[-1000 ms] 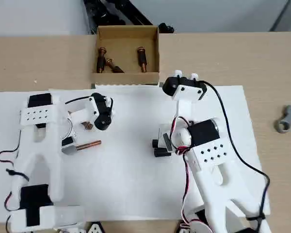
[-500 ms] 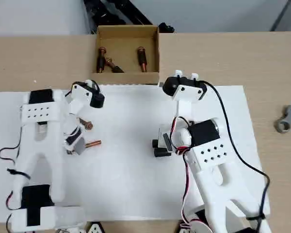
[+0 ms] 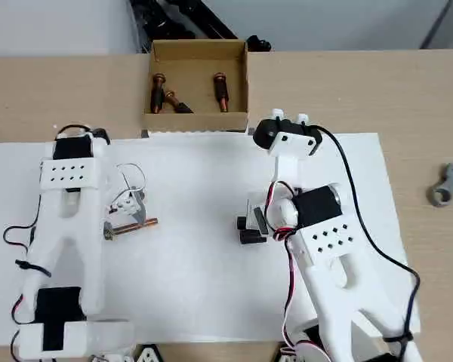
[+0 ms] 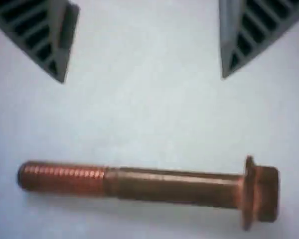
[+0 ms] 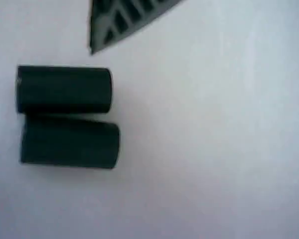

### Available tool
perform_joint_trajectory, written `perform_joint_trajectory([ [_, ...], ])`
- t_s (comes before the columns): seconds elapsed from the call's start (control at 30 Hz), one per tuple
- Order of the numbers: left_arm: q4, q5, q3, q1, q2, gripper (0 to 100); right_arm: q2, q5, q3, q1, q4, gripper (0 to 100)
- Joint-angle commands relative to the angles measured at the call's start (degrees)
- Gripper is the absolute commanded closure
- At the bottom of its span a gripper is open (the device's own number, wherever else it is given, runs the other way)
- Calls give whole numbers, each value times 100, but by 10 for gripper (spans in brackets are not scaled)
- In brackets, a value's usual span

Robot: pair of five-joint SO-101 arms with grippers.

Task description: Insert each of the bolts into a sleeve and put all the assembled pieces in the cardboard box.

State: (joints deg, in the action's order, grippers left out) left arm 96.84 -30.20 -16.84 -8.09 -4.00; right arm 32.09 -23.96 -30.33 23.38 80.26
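A copper bolt [image 3: 134,225] lies on the white sheet [image 3: 189,286]; in the left wrist view the bolt [image 4: 144,185] lies loose across the picture. My left gripper [image 3: 126,211] hangs open just above it, its fingertips [image 4: 52,40] wide apart and clear of the bolt. Two black sleeves [image 3: 248,230] lie side by side, touching, under my right gripper [image 3: 258,219]; the right wrist view has the sleeves [image 5: 65,117] with one finger [image 5: 124,20] beside them, touching neither. The cardboard box [image 3: 198,121] at the back holds three bolt-and-sleeve pieces [image 3: 222,90].
A grey part [image 3: 445,185] lies on the bare wooden table at the far right. Black equipment [image 3: 174,19] stands behind the box. The white sheet has free room between the two arms and toward the front.
My left gripper has turned by the loose bolt, its wrist swinging to the left. The right arm and the sleeves have not moved.
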Motion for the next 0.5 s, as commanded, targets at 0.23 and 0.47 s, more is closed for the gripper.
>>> perform_joint_trajectory([
  [0.23,-378,-712,224,-299,-264,808,119,-70,-9,22,-75,654],
  [0.47,-334,-721,251,-325,624,807,119,-70,-9,22,-84,654],
])
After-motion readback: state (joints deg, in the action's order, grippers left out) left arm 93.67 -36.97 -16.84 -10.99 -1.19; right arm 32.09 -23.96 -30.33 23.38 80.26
